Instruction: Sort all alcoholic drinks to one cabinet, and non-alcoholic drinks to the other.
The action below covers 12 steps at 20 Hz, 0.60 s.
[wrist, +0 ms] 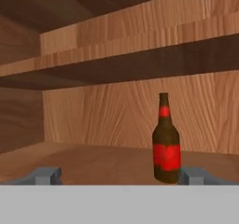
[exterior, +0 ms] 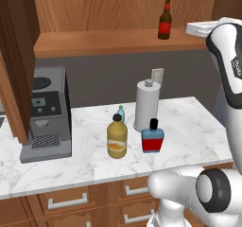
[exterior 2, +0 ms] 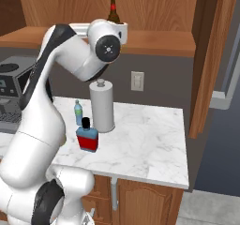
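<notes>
My gripper [wrist: 119, 174] stands wide open and empty; the brown bottle [wrist: 166, 141] stands upright on the cabinet [wrist: 93, 120] shelf ahead, just inside my right fingertip [wrist: 196, 175]. From the left base view, the juice bottle [exterior: 116, 137], blue bottle [exterior: 152, 136] and paper-towel roll [exterior: 147, 104] sit on the counter [exterior: 189, 122] well below my hand, the small light-blue bottle [exterior: 121, 113] half hidden behind the juice.

The dark-brown beer bottle [exterior: 165, 19] stood upright on the wood-grain cabinet shelf [exterior: 104, 40]. Upright on the counter stood the orange-yellow juice bottle [exterior: 116, 138], blue red-labelled bottle [exterior: 152, 137] and light-blue bottle [exterior 2: 78, 112].

Even, soft rendered light; slightly blurry, shadowless.
</notes>
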Motion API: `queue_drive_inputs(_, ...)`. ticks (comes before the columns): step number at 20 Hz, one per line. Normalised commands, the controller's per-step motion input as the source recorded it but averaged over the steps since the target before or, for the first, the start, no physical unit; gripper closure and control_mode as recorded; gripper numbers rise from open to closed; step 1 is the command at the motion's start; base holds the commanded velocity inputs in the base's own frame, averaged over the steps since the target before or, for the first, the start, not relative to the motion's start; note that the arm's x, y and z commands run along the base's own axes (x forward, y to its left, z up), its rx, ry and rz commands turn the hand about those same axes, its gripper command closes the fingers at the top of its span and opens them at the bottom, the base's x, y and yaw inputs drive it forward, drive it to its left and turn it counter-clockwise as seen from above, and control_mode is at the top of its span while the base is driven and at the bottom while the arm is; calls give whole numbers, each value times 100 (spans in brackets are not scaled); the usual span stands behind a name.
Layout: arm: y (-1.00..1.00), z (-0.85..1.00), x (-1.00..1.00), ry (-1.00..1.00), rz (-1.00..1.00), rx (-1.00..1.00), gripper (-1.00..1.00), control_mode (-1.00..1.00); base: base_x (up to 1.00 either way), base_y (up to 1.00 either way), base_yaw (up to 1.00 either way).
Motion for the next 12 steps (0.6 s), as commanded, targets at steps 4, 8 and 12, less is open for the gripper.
queue_drive_inputs(4,0,-59,-45,20,17,-7,-100,-100,0,0,0)
queue_drive_inputs(8,0,-76,-43,18,19,-2,-100,-100,0,0,0)
queue_drive_inputs(12,0,-87,-35,10,18,0,-100,-100,0,0,0)
